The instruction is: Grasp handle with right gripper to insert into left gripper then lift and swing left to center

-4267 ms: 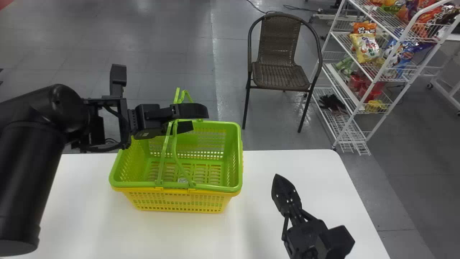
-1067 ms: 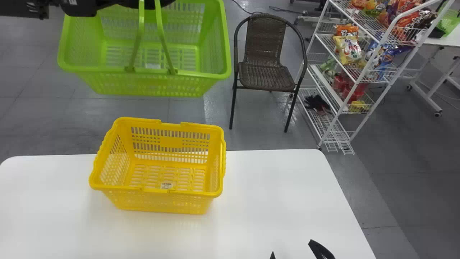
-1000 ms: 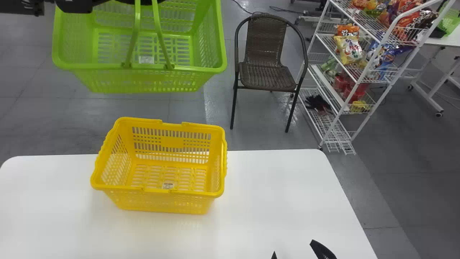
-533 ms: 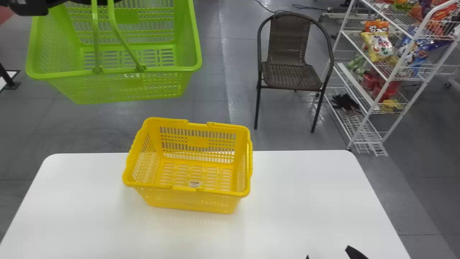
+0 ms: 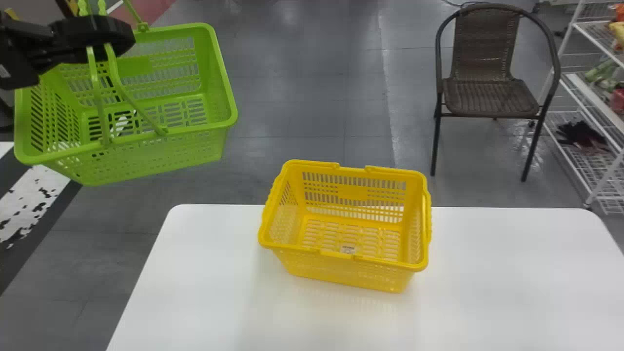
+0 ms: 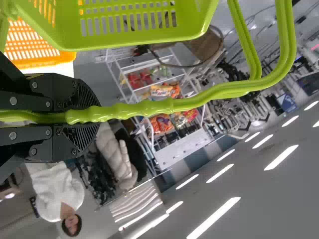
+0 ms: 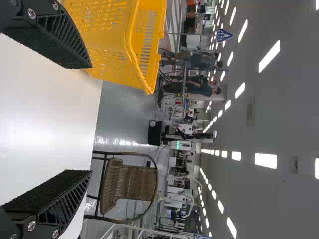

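High at the head view's left, my left gripper (image 5: 95, 39) is shut on the two handles (image 5: 100, 92) of the green basket (image 5: 170, 141), which hangs in the air beyond the table's back left corner. The left wrist view shows the same gripper (image 6: 84, 117) with the green handle (image 6: 149, 108) running out between its fingers and the green basket (image 6: 124, 22) beside it. In the right wrist view my right gripper (image 7: 91, 118) stands wide open over the table, holding nothing.
A yellow basket (image 5: 343, 258) stands on the white table (image 5: 204, 292). Behind the table are a brown chair (image 5: 490, 95) and, farther right, a white wire rack (image 5: 604, 175). A black and white floor marking (image 5: 29, 200) lies below the hanging basket.
The head view has swung left, shifting table, yellow basket and chair rightward in it. My left gripper and the green basket, lifted off the yellow one, now hang farther left, with the basket turned slightly.
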Available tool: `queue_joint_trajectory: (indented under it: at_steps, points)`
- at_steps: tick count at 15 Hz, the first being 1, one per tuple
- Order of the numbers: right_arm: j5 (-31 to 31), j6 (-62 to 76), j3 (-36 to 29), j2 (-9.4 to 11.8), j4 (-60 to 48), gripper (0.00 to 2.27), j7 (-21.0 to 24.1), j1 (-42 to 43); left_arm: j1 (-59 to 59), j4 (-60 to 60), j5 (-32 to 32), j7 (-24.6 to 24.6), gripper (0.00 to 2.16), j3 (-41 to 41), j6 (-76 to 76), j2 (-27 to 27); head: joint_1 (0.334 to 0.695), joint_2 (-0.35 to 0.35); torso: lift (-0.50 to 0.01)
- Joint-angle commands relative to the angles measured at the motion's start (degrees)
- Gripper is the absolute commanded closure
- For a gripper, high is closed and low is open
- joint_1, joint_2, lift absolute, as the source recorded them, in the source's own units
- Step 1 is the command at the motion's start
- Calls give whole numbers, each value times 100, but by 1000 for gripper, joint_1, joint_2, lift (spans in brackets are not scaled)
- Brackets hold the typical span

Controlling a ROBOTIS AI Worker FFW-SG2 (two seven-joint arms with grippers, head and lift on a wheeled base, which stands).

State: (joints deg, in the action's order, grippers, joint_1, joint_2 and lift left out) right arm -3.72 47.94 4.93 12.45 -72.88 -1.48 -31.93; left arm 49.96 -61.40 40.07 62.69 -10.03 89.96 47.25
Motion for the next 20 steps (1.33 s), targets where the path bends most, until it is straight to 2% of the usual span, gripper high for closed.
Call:
queue_joint_trajectory:
  at_steps: [1, 6, 9, 12, 15, 19, 20]
  points:
    - [-94, 131, -71, 20, -7, 49, -28, -51, -1049, -495, 115, 32, 2071, -729, 7, 320, 695, 220, 0]
    - [-155, 219, -326, 73, -86, 49, -81, -218, -3686, -1744, 282, 217, 2071, -2706, 7, 417, 695, 301, 0]
    - [-296, 219, -414, 91, -86, 49, -169, -226, -5242, -2605, 414, 401, 2071, -3805, 7, 48, 695, 339, 0]
    - [-305, 184, -458, 99, -86, 49, -169, -200, -6384, -3545, 757, 454, 2071, -4420, 7, -427, 695, 347, 0]
    - [-384, 184, -475, 108, -95, 49, -204, -182, -7202, -4714, 880, 445, 2071, -4649, 7, -1200, 695, 328, 0]
    - [-454, 184, -563, 135, -139, 49, -292, -182, -7632, -5435, 915, 472, 2071, -4323, 7, -1842, 695, 234, 0]
    - [-454, 184, -607, 135, -183, 49, -301, -200, -7782, -5707, 906, 463, 2071, -4200, 7, -2044, 695, 188, 0]
